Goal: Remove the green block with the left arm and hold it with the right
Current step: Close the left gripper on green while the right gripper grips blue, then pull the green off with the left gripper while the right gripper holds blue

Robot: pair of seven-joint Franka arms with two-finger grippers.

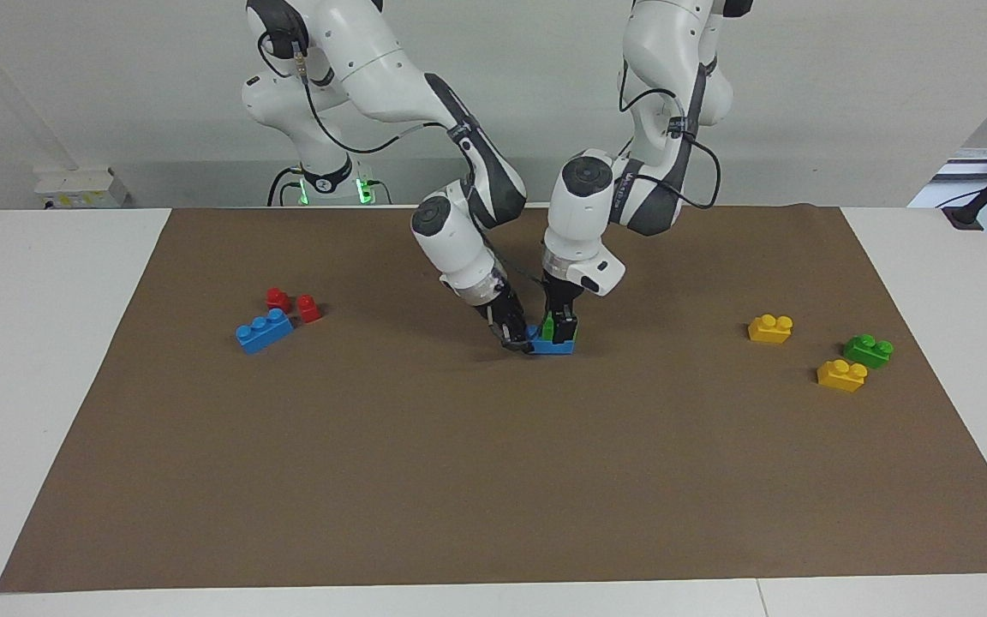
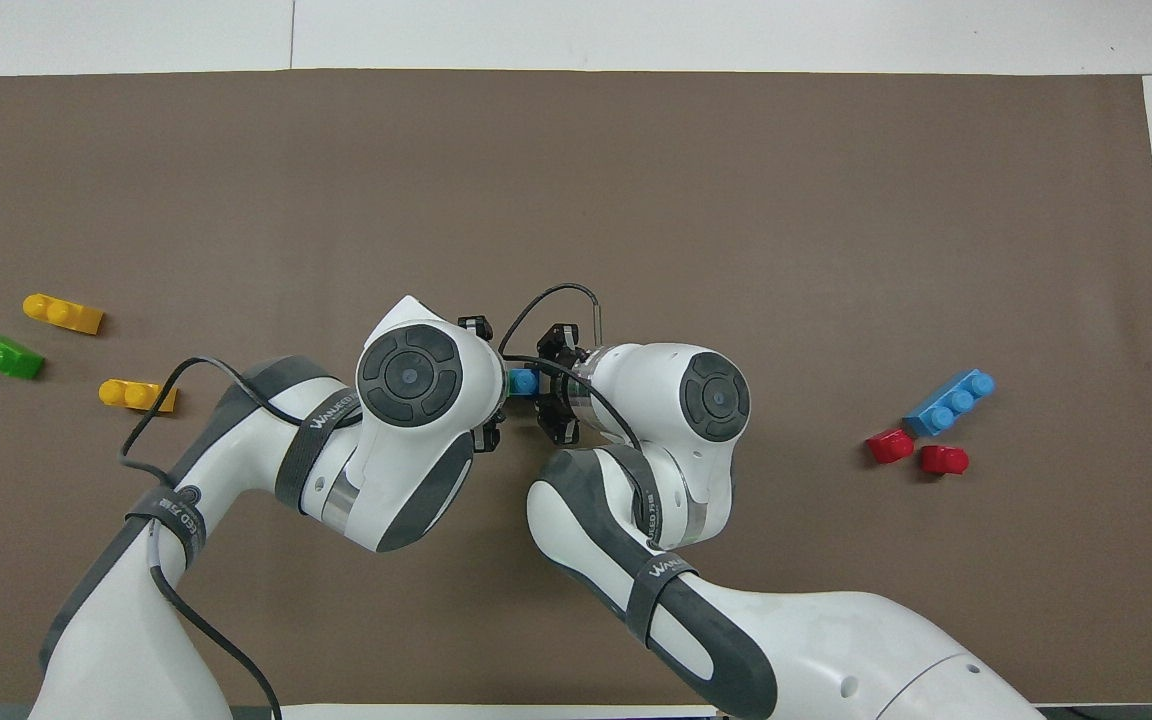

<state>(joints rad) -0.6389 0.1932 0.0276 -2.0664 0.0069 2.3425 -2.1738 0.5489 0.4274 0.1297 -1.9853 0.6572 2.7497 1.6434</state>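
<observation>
A small bright green block [image 1: 549,326] sits on top of a short blue brick [image 1: 555,346] at the middle of the brown mat. My left gripper [image 1: 560,328] comes straight down on the green block and is closing on it. My right gripper [image 1: 517,337] reaches in at a slant from the right arm's end and is shut on the end of the blue brick, which rests on the mat. In the overhead view both wrists cover the stack and only a bit of the blue brick [image 2: 524,381] shows between them.
Two yellow bricks [image 1: 770,328] [image 1: 841,374] and a darker green two-stud brick [image 1: 868,350] lie toward the left arm's end. A longer blue brick [image 1: 264,330] and two small red blocks [image 1: 278,298] [image 1: 308,308] lie toward the right arm's end.
</observation>
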